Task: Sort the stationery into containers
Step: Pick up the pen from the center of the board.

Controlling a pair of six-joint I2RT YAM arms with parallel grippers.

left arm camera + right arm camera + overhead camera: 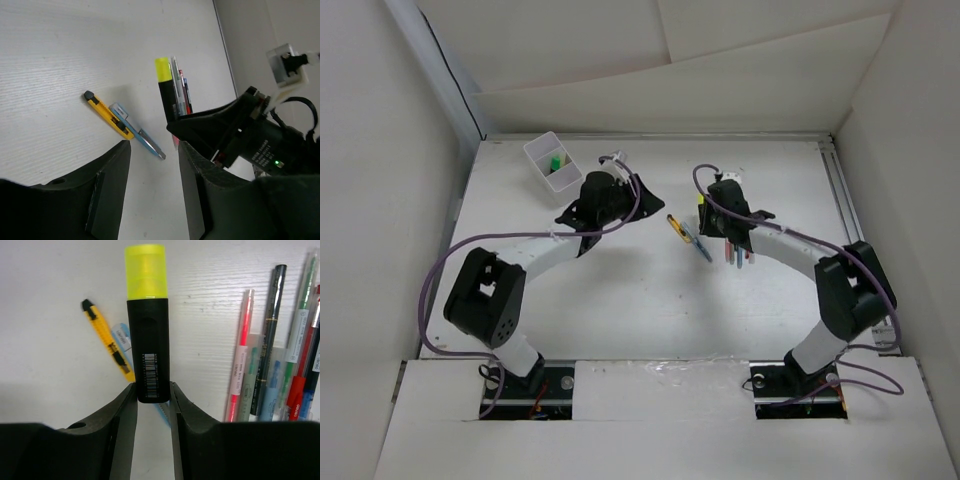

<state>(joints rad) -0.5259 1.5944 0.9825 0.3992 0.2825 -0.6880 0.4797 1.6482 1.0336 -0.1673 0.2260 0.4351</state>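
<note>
The white divided container point(552, 160) stands at the back left with a green item in it. My right gripper point(712, 207) point(152, 390) is shut on the base of a black highlighter point(147, 340) with a yellow cap, which is held above the table. A yellow cutter point(107, 340) point(107, 115) and a blue cutter point(142, 137) lie side by side at mid-table point(686, 235). My left gripper point(640, 190) point(154, 150) is open and holds nothing. It sits between the container and the cutters and faces the highlighter point(164, 90).
Several pens point(270, 365) point(738, 255) lie in a row right of the cutters, partly under my right arm. White walls close in the table on the left, back and right. A rail point(840, 190) runs along the right edge.
</note>
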